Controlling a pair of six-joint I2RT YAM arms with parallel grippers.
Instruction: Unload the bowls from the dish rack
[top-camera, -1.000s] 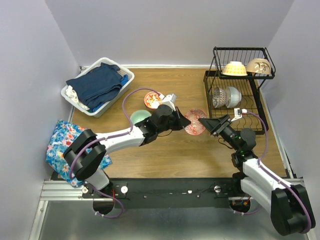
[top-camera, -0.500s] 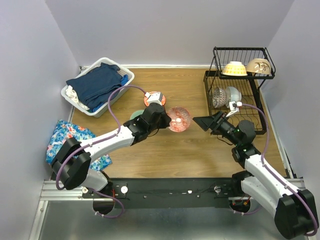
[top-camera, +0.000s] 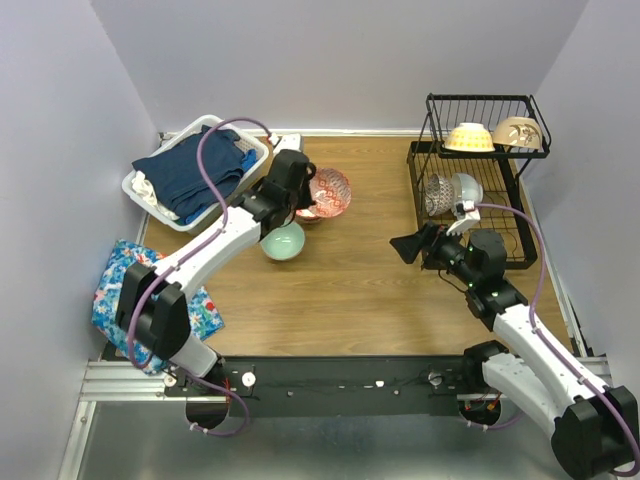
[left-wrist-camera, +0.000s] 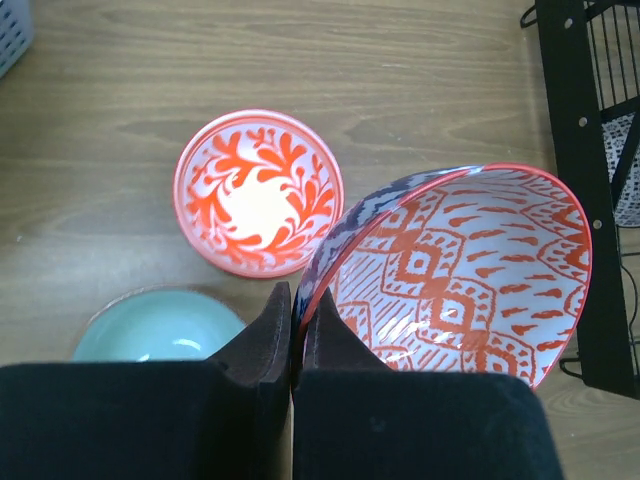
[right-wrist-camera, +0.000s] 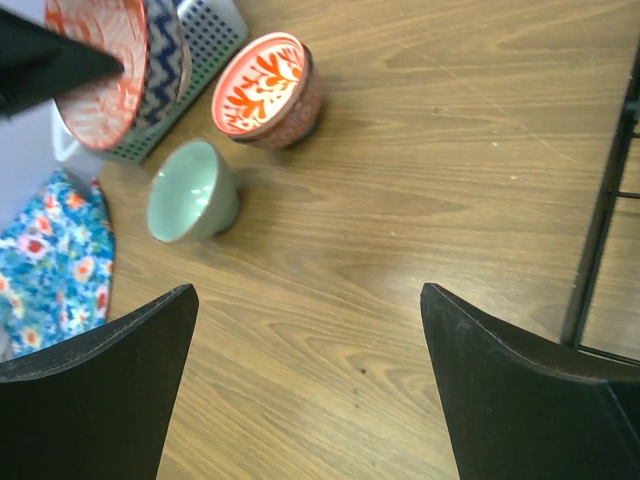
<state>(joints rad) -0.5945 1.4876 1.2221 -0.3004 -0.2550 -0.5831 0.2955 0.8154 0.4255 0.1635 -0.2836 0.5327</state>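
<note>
Pinching a red diamond-patterned bowl's (left-wrist-camera: 470, 270) rim, the left jaws hold it tilted near the floral bowl (left-wrist-camera: 258, 192); the right jaws gape wide, empty.

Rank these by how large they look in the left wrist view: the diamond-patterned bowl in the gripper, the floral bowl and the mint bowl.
1. diamond-patterned bowl, largest, though nearest the camera
2. floral bowl
3. mint bowl, partly hidden by the left gripper, so unsure

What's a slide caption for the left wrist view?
Left hand grips a red-patterned bowl by its rim; floral bowl and mint bowl sit on the table.
</note>
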